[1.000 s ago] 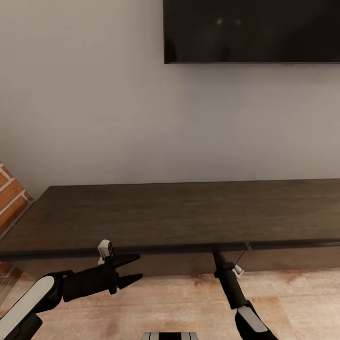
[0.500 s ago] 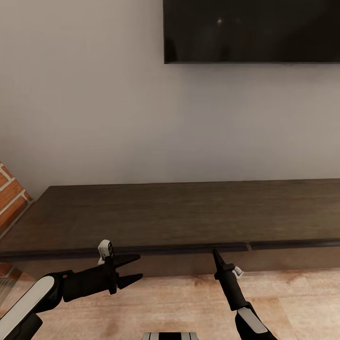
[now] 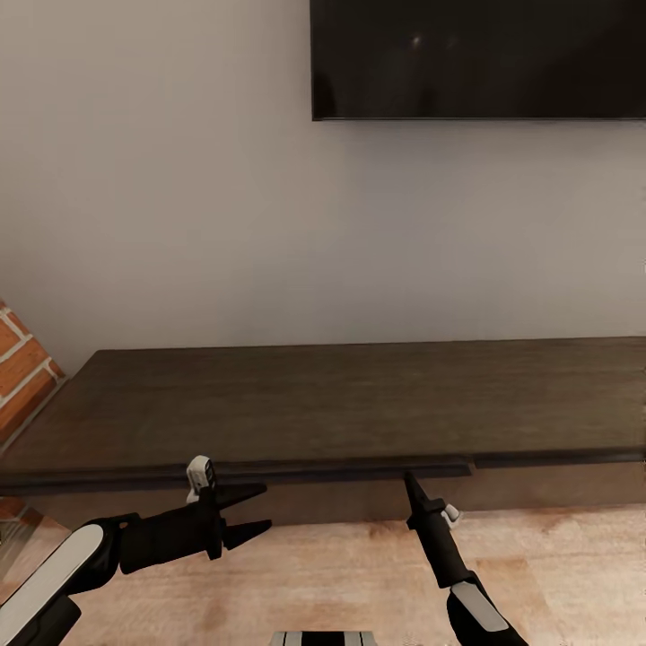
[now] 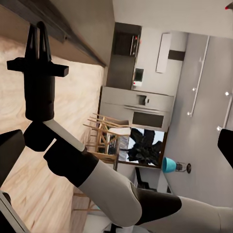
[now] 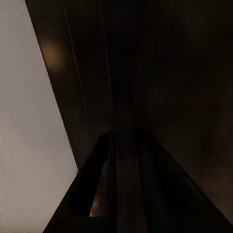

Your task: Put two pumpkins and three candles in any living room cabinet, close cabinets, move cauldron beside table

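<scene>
Cabinet (image 3: pixel 341 408) is sitting low against the wall under the TV (image 3: pixel 478 58): dark brown wood, top bare, drawer fronts appearing nearly flush. Left gripper (image 3: pixel 254 511) is hovering spread, empty. Right gripper (image 3: pixel 409 485) is pointing pinched at the drawer edge, gripping nothing visible. Judging opening underway; cauldron placement unconfirmed.

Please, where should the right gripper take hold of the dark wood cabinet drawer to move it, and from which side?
Probably at the drawer's thin top front lip under the cabinet top, coming from the front, floor side. No handle shows, and the right gripper, fingers together, already points at that edge.
</scene>
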